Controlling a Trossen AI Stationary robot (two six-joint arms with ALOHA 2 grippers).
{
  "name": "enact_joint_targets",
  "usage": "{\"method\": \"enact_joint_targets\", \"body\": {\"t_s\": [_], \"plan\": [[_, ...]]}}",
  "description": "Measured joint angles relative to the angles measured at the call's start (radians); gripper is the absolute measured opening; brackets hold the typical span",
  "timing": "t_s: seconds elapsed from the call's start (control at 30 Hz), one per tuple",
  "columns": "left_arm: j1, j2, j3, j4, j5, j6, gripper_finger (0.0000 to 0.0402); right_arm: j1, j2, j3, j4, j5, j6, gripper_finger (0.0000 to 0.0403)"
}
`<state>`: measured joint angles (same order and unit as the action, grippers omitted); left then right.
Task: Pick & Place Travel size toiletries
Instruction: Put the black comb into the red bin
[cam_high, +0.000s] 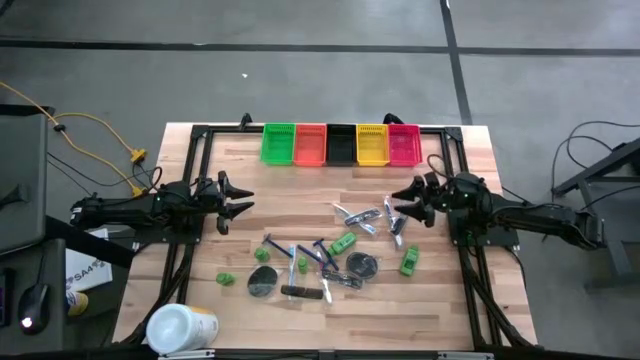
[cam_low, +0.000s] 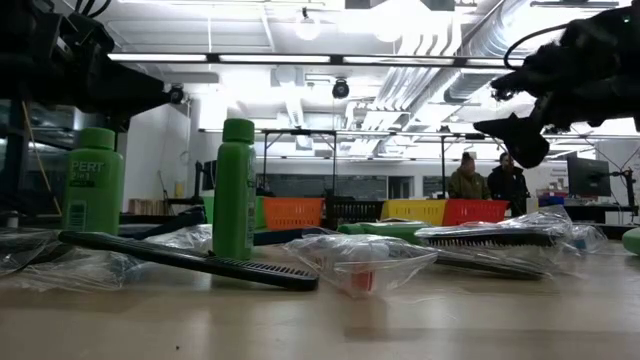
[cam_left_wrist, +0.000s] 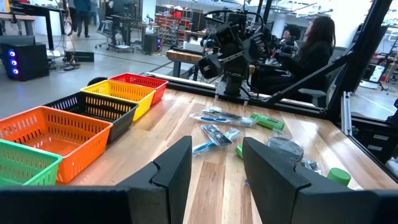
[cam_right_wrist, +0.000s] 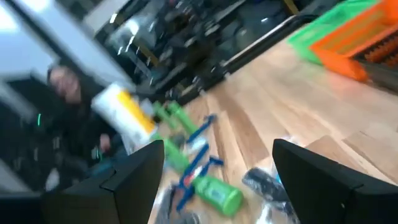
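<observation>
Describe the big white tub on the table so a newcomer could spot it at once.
Start from the wooden table in the high view and go to the edge opposite the row of coloured bins, toward the left arm's side. There, near the corner, lies the white tub, apart from the scattered toiletries. It is far larger than any of them and the only white cylinder, with a yellowish band.

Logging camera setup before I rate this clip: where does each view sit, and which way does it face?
High: overhead, straight down; both arms, bins, toiletries.
Low: tabletop height, looking across green bottles into the room; arms overhead.
Left wrist: past its open fingers toward the right arm.
Right wrist: past its open fingers, over the toiletries.
Shared: left wrist and high views both show the bins.
</observation>
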<state>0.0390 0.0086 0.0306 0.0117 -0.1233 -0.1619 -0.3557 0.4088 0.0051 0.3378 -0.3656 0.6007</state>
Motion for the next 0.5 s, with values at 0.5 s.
{"method": "enact_joint_targets", "body": {"t_s": [0.5], "plan": [[0.000, 0.000, 0.000, 0.000, 0.000, 0.000, 0.0143, -0.006, 0.014, 0.216, -0.050, -0.261, -0.185, 0.0295]]}}
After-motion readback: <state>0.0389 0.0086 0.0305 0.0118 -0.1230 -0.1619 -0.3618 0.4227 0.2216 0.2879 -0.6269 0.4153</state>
